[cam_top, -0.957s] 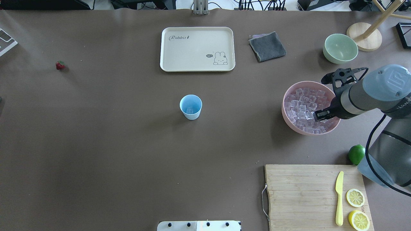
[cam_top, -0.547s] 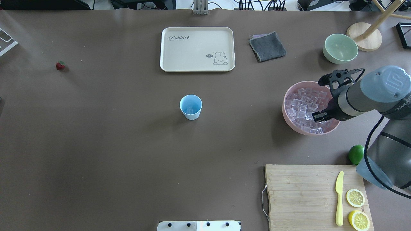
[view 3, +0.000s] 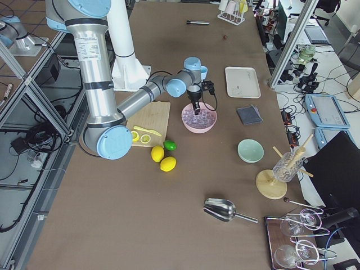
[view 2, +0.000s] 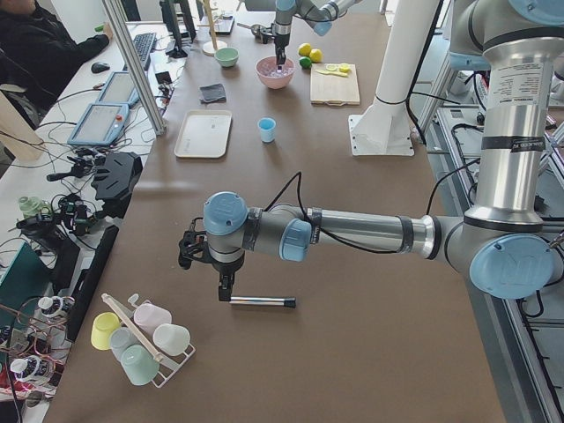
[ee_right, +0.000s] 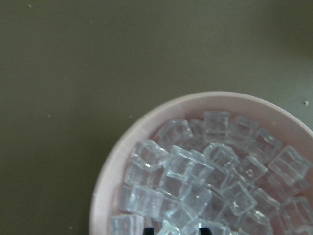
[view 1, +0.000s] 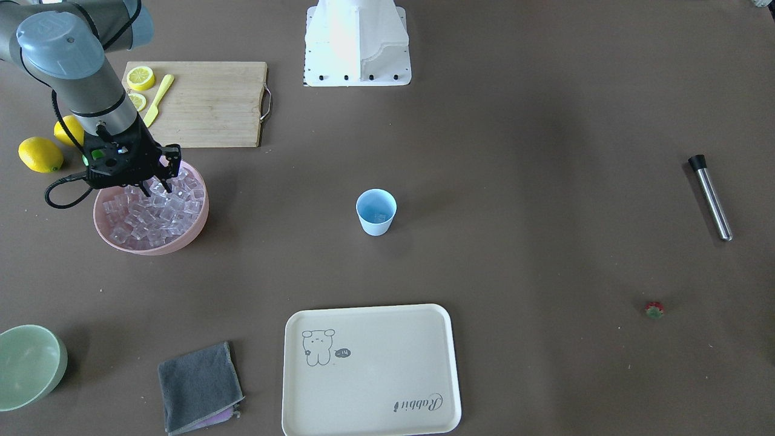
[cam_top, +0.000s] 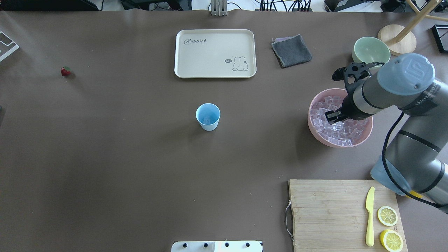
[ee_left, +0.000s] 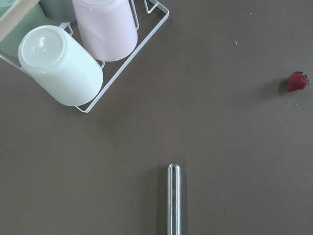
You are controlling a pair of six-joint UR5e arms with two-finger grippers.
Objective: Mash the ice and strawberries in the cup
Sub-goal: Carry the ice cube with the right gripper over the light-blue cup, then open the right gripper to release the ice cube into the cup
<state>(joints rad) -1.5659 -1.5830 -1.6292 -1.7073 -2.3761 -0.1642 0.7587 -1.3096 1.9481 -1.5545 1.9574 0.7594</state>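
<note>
The pale-blue cup (cam_top: 208, 117) stands mid-table with one ice cube (cam_top: 207, 121) inside. A pink bowl (cam_top: 310, 120) at the right is full of ice cubes (cam_top: 322, 112). My right gripper (cam_top: 334, 118) hangs over this bowl, and in the right wrist view its tips are shut on one ice cube (ee_right: 177, 221). The strawberry (cam_top: 65, 71) lies alone at the far left and also shows in the left wrist view (ee_left: 297, 81). My left gripper (view 2: 224, 293) hovers over a metal muddler (ee_left: 173, 196); I cannot tell whether it is open or shut.
A cream tray (cam_top: 215, 52), a grey cloth (cam_top: 291, 50) and a pale-green bowl (cam_top: 368, 52) lie at the back. A cutting board (cam_top: 332, 210) with a yellow knife (cam_top: 369, 217) and lemon slices sits front right. A rack of cups (ee_left: 73, 54) is near the muddler.
My right gripper has risen out of the ice and moved left and back over the pink bowl. The cup and strawberry have not moved.
</note>
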